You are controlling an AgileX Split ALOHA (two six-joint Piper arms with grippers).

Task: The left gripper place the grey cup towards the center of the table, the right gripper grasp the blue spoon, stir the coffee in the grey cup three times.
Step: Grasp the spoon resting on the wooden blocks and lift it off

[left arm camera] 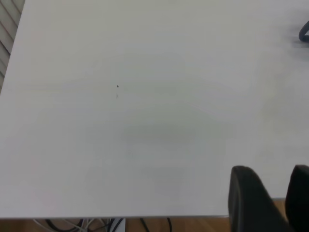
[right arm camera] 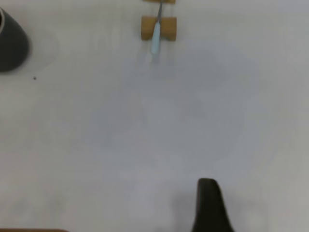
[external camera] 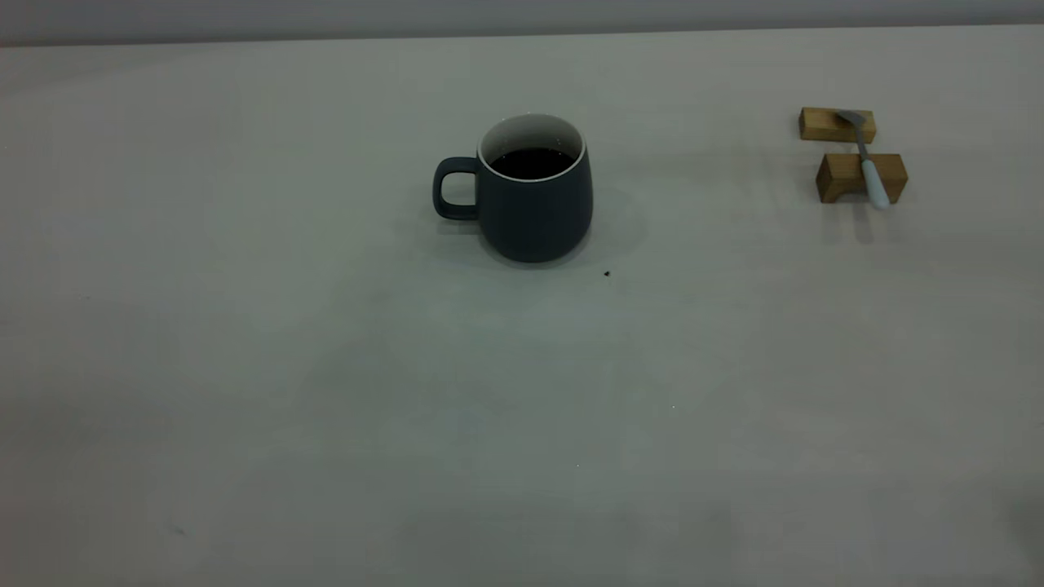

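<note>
The grey cup (external camera: 534,208) stands upright near the middle of the table (external camera: 326,391), its handle pointing toward the left side. Dark coffee (external camera: 532,163) fills it partway. The blue spoon (external camera: 871,167) lies across two wooden blocks at the far right, pale handle toward the front. Neither arm shows in the exterior view. In the left wrist view my left gripper (left arm camera: 274,193) is open and empty above the table's near edge, with a sliver of the cup (left arm camera: 305,34) far off. My right gripper (right arm camera: 260,217) shows one finger (right arm camera: 208,208), open and empty, far from the spoon (right arm camera: 156,35) and the cup (right arm camera: 10,46).
The spoon rests on two small wooden blocks (external camera: 861,177) (external camera: 837,125). A tiny black speck (external camera: 607,274) lies just in front of the cup. Bare tabletop stretches wide in front of and beside the cup. Cables hang below the table's edge (left arm camera: 96,224).
</note>
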